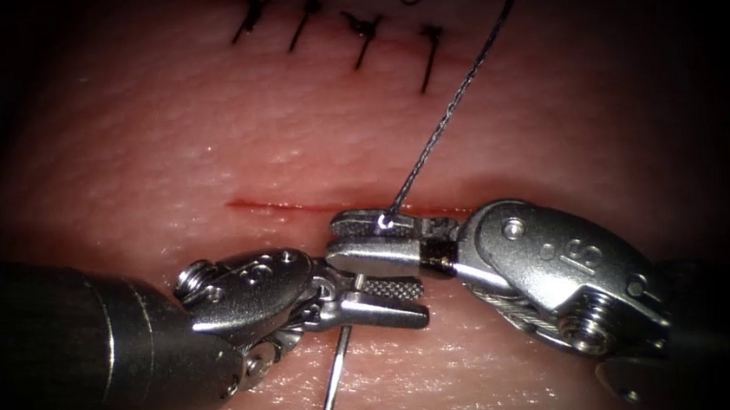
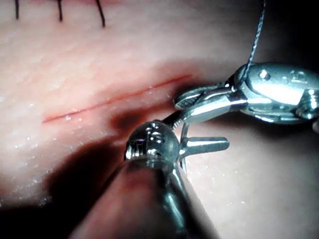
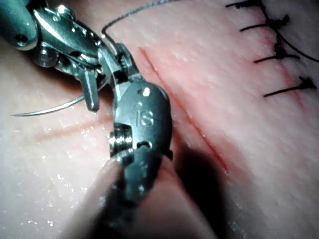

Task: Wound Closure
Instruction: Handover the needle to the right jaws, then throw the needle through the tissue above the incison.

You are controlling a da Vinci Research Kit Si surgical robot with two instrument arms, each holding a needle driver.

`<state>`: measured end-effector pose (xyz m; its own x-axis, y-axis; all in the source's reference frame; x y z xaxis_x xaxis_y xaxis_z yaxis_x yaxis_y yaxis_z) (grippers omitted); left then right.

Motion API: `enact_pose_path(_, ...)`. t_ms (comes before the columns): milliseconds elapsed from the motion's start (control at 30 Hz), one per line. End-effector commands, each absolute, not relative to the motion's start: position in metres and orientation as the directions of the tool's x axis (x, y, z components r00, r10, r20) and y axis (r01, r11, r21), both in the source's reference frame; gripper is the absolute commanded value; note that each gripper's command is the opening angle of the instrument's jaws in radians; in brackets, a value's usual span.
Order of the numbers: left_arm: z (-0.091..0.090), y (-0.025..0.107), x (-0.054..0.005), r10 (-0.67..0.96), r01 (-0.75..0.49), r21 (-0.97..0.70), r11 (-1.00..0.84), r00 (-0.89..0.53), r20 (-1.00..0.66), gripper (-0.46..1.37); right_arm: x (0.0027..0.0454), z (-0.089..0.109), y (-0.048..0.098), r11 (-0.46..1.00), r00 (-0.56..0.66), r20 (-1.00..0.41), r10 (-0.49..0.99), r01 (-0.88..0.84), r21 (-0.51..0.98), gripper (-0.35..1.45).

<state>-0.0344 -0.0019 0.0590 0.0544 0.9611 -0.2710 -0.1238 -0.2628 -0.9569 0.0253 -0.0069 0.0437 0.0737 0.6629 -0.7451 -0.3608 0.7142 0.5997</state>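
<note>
Both tools meet below the open cut: left tool gapes around the needle, right tool clamps its thread-end, so grip squarely, needle free of the tissue.

Both arms are showing polished steel wrists with screws and stamped characters, the left hand ending a dark, ringed shaft.

Needle tip past picture's edge
</note>
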Motion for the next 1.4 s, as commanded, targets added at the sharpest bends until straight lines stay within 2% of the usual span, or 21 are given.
enact_pose_path(33, 0.059, -0.0018, -0.0343, 0.949, -0.152, -0.943, -0.296, 0.063, -0.308, 1.14, 0.0253, 0.0437, -0.0069, 0.722, 0.083, -0.752, 0.654, -0.366, 0.587, -0.35)
enact_pose_path(133, 0.0591, -0.0016, -0.0339, 0.934, -0.194, -0.925, -0.328, 0.078, -0.348, 1.23, 0.025, 0.0436, -0.0068, 0.728, 0.091, -0.756, 0.648, -0.367, 0.579, -0.35)
enact_pose_path(267, 0.0592, -0.0015, -0.0333, 0.932, -0.2, -0.922, -0.333, 0.081, -0.354, 1.22, 0.0245, 0.0435, -0.0067, 0.732, 0.099, -0.761, 0.641, -0.378, 0.567, -0.35)
enact_pose_path(633, 0.0588, -0.0015, -0.0307, 0.907, -0.228, -0.889, -0.398, 0.047, -0.418, 1.0, 0.0225, 0.0436, -0.0063, 0.734, 0.117, -0.769, 0.629, -0.414, 0.538, -0.35)
enact_pose_path(933, 0.0588, -0.0013, -0.029, 0.82, -0.348, -0.751, -0.562, -0.117, -0.56, 0.87, 0.0212, 0.0436, -0.006, 0.73, 0.133, -0.77, 0.624, -0.452, 0.513, -0.35)
enact_pose_path(1033, 0.0587, -0.0012, -0.0287, 0.788, -0.358, -0.713, -0.603, -0.132, -0.601, 0.83, 0.0208, 0.0435, -0.0059, 0.729, 0.139, -0.771, 0.621, -0.465, 0.503, -0.35)
enact_pose_path(1233, 0.0585, -0.0012, -0.0282, 0.73, -0.376, -0.637, -0.673, -0.198, -0.654, 0.62, 0.0197, 0.0434, -0.0057, 0.725, 0.156, -0.772, 0.616, -0.495, 0.479, -0.35)
enact_pose_path(1400, 0.0584, -0.0012, -0.0277, 0.689, -0.399, -0.576, -0.713, -0.251, -0.68, 0.31, 0.019, 0.0431, -0.0056, 0.725, 0.166, -0.773, 0.612, -0.508, 0.465, -0.35)
